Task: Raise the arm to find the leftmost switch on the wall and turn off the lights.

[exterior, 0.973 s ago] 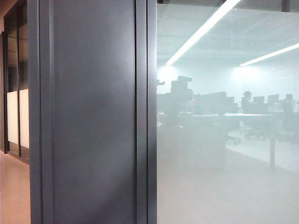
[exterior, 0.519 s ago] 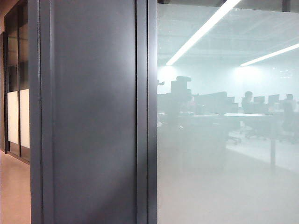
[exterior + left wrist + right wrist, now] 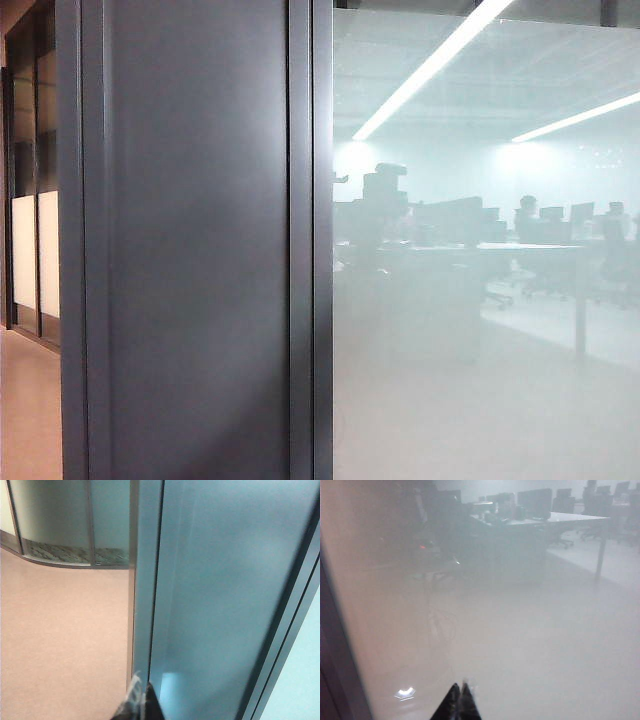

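No switch is seen yet. Left gripper point(image 3: 139, 702), closed, empty, is near dark panel point(image 3: 220, 595); right gripper point(image 3: 460, 700), closed, empty, near frosted glass point(image 3: 520, 630). Raising blind, glass could be struck.

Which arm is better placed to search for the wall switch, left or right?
Probably left. The left gripper, shut, points at the solid grey panel, where a switch could sit; the right gripper, shut, faces only frosted glass. No switch is visible yet.

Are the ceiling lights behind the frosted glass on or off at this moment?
On. Two ceiling light strips glow bright white through the frosted glass. No switch is visible; the left gripper and right gripper show shut tips.
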